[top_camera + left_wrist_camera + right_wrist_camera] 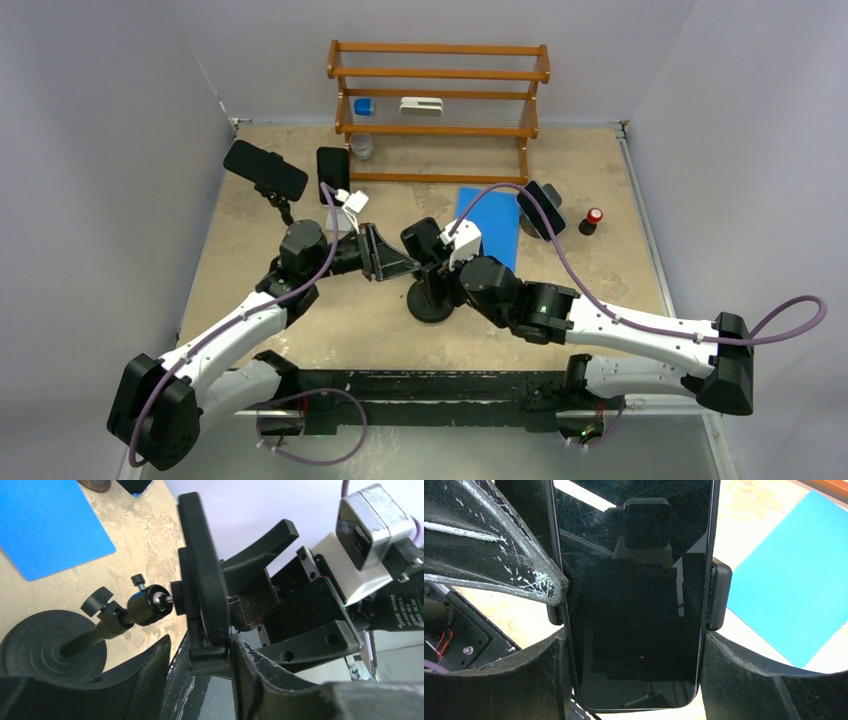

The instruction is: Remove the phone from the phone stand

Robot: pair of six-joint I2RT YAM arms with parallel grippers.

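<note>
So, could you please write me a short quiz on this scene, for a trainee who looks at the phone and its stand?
1. True or false: the phone is already out of the phone stand.
2. Which colour is the flat mat lying behind the stand? A. red B. blue C. green
3. Complete: the fingers pressing on the two long edges of the phone belong to the ___ gripper.

Key
1. False: the side clamps of the stand hold both edges of the phone.
2. B
3. right: in its wrist view, the right gripper has one finger on each edge.
</note>
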